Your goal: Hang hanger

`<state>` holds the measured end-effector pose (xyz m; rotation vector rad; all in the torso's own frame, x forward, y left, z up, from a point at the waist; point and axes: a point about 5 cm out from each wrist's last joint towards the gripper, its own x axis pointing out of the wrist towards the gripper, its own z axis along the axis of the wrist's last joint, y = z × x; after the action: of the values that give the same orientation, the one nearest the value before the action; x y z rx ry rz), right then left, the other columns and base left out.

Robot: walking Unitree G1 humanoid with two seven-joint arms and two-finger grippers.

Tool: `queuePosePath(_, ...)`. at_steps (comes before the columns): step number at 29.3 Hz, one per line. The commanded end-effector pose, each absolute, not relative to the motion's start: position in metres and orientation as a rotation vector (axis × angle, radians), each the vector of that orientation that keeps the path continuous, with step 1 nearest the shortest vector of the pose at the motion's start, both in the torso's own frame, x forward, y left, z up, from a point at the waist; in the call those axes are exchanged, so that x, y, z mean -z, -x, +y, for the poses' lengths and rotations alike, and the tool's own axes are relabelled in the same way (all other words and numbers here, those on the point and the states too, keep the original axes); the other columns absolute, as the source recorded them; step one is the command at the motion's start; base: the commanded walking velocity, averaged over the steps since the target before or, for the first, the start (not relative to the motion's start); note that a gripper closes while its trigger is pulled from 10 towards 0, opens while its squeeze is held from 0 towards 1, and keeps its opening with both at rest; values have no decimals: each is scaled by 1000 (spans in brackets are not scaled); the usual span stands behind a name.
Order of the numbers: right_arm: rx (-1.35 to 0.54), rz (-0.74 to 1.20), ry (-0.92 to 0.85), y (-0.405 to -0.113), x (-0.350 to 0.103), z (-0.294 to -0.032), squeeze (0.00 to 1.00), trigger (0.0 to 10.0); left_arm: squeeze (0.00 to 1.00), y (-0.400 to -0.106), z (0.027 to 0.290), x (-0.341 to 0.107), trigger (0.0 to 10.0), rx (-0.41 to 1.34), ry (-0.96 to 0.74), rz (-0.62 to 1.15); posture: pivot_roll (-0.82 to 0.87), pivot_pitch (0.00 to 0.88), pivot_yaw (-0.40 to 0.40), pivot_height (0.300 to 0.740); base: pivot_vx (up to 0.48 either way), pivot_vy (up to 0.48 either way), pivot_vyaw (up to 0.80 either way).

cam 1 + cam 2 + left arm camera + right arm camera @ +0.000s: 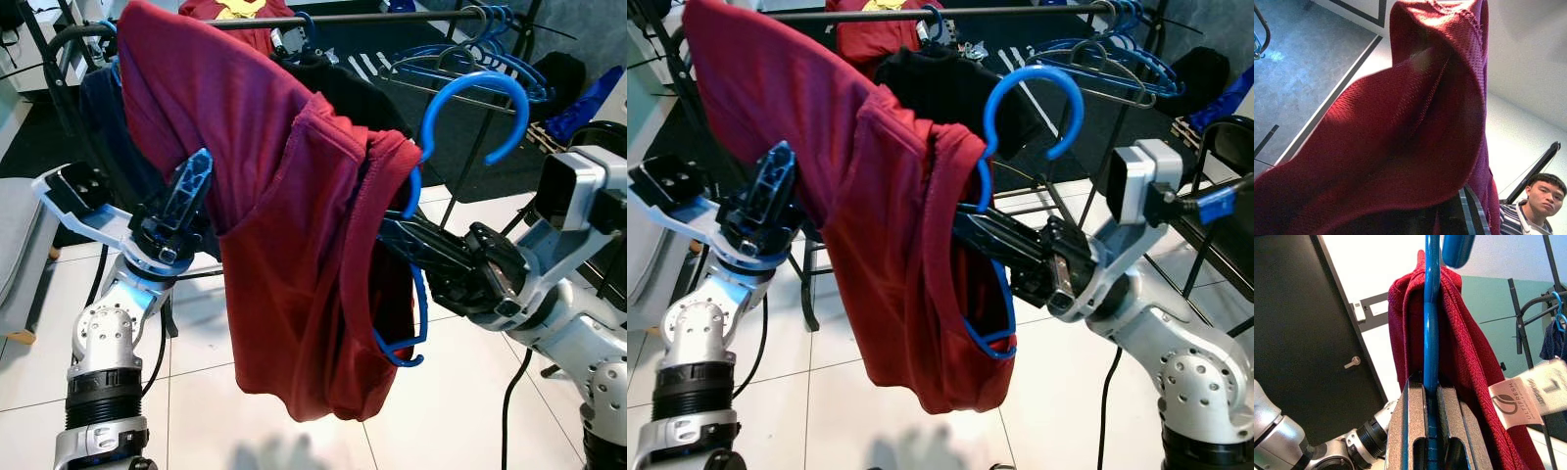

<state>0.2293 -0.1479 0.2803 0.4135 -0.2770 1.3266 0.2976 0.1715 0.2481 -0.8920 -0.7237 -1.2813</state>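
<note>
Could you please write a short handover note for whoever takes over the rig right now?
Right gripper: shut on the blue hanger, held below the rack rail.
Left gripper: raised under the red shirt, propping one side; whether it grips cannot be seen.
Done: shirt draped on the hanger, hook free.
Left: lift the hook over the rail, release both.

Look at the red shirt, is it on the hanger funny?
Yes. The red shirt hangs lopsided on the blue hanger: one end is draped up over the left gripper, the other sags below the right gripper, which clamps the hanger.
</note>
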Motion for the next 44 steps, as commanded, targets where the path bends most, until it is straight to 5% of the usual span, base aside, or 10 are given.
queuePosePath(1,-1343,-314,-383,-225,-286,-147,0,0,0,-295,174,-247,0,1281,874,-712,-53,170,27,740,0,0,0)
queuePosePath(13,-1339,-315,-382,-225,-286,-147,0,0,0,-295,175,-246,0,1282,867,-712,-53,168,29,740,0,0,0)
queuePosePath(15,-1305,-296,-362,-228,-283,-151,0,0,0,-301,185,-251,0,1198,862,-744,-54,167,24,740,0,0,0)
queuePosePath(18,-1092,-101,-223,-242,-251,-182,0,0,0,-324,243,-285,0,768,777,-890,-59,168,20,740,0,0,0)
queuePosePath(23,-989,104,-84,-243,-219,-199,0,0,0,-322,267,-312,0,632,658,-951,-59,167,21,740,0,0,0)
queuePosePath(35,-935,171,-33,-245,-207,-204,0,0,0,-324,262,-312,0,611,501,-885,-55,161,23,740,0,0,0)
queuePosePath(39,-708,335,150,-255,-177,-233,0,0,0,-361,263,-259,0,255,126,-457,-57,168,26,740,0,0,0)
queuePosePath(42,-691,398,185,-253,-166,-237,0,0,0,-363,261,-249,0,238,162,-431,-54,174,31,740,0,0,0)
queuePosePath(44,-846,503,183,-234,-153,-226,0,0,0,-354,238,-258,0,441,374,-529,-49,175,27,740,0,0,0)
